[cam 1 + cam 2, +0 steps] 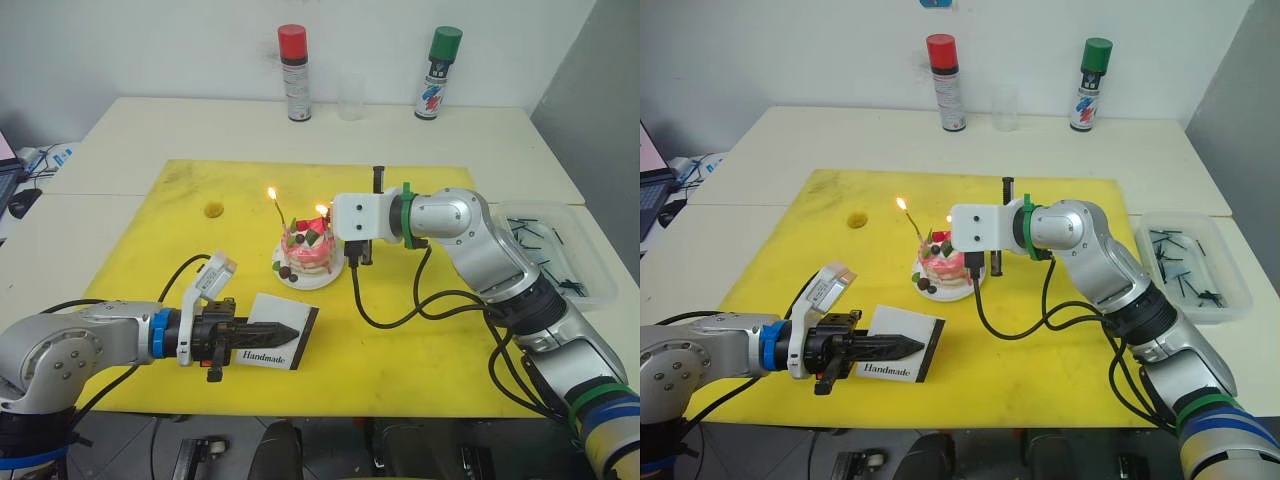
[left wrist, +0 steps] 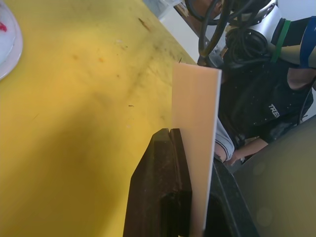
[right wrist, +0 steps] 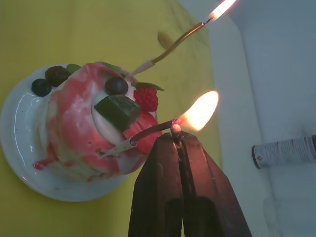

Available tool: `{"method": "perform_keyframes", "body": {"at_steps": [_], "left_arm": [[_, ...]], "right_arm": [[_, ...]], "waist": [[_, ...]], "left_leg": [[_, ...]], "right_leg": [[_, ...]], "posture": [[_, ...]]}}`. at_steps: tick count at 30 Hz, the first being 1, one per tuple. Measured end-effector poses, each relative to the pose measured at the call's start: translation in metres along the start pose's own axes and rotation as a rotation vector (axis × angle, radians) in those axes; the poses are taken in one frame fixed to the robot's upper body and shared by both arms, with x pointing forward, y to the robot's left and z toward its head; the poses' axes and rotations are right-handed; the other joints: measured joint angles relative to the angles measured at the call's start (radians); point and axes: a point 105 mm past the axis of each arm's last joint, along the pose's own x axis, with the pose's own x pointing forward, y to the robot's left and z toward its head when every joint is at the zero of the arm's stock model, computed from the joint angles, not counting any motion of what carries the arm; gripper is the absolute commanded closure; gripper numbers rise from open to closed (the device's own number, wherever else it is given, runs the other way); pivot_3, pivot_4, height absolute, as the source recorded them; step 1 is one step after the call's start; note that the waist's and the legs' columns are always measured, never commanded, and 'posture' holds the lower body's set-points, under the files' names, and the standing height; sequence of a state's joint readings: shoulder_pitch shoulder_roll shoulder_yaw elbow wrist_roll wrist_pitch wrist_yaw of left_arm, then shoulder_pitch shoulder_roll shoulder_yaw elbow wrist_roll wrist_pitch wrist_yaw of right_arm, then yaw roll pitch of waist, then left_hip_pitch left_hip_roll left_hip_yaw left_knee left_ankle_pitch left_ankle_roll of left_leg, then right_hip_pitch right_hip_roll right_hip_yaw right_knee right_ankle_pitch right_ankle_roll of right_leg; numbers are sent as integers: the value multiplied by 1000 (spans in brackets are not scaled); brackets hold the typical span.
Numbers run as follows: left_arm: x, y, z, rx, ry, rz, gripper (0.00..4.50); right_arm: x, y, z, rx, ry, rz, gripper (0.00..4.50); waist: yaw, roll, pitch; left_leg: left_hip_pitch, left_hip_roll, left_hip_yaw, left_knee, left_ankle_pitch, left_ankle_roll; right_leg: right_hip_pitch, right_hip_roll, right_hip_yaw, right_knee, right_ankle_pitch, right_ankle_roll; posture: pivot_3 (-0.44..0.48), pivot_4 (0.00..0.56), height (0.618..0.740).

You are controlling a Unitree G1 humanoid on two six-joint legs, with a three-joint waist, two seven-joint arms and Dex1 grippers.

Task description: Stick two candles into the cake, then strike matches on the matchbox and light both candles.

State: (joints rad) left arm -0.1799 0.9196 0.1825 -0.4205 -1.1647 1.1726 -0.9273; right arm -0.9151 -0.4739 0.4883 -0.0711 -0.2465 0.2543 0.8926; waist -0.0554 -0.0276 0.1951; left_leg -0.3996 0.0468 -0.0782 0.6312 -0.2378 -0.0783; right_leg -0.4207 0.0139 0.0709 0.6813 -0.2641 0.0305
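Pincer [image 3: 177, 134] on right clenched on burning match [image 3: 175, 129]: hold flame at reddish-brown candle [image 3: 143, 134] tip till lit, clear of cake [image 3: 89, 118].

Colours I see on the yellow mat [image 1: 420, 340]

Pink-and-white cake [image 3: 86, 123], red strawberry, dark berries; white matchbox [image 1: 283, 335], black script and strip; orange flames.
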Motion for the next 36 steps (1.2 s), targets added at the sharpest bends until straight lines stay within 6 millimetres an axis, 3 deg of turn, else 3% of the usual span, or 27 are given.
{"method": "perform_keyframes", "body": {"at_steps": [9,14,19,21,24,30,33,36], "left_arm": [[2,0,3,13,0,-7,4500],[6,-1,1,3,2,-23,4500],[11,0,-1,-5,3,-25,4500],[14,0,-2,-9,-1,-35,4500],[18,1,-4,-20,-4,-36,4500],[28,0,3,-9,-14,-51,4500],[29,0,3,-20,-14,-45,4500],[30,-1,4,-24,-15,-44,4500]], "right_arm": [[-13,-10,-8,17,25,-48,4478],[-34,-20,-21,67,69,-115,4478],[-81,-34,-56,186,189,-253,4478],[-118,-32,-90,302,303,-347,4478],[-167,-20,-134,488,471,-471,4478],[-210,19,-170,688,645,-521,4478],[-220,42,-182,806,711,-519,3857],[-225,45,-186,844,735,-540,2856]], "waist": [[0,0,0],[2,0,0],[6,0,0],[18,0,0],[23,0,0],[8,0,0],[0,0,0],[-4,1,0]], "left_leg": [[0,0,0,0,0,0],[0,0,0,0,0,0],[0,0,0,0,0,0],[0,-1,0,0,0,0],[0,-1,1,0,0,0],[1,-1,0,0,0,1],[1,-1,1,1,0,1],[2,-1,1,1,1,2]], "right_leg": [[0,0,0,0,0,0],[0,0,0,0,0,-1],[1,0,0,0,0,0],[1,-1,0,-1,0,0],[1,-1,1,-1,0,0],[1,0,1,1,0,1],[1,0,2,1,0,2],[1,0,3,1,1,3]], "posture": [[0,150,740],[0,150,740],[0,150,740],[0,150,740],[0,150,740],[0,150,740],[0,150,740],[0,150,740]]}}
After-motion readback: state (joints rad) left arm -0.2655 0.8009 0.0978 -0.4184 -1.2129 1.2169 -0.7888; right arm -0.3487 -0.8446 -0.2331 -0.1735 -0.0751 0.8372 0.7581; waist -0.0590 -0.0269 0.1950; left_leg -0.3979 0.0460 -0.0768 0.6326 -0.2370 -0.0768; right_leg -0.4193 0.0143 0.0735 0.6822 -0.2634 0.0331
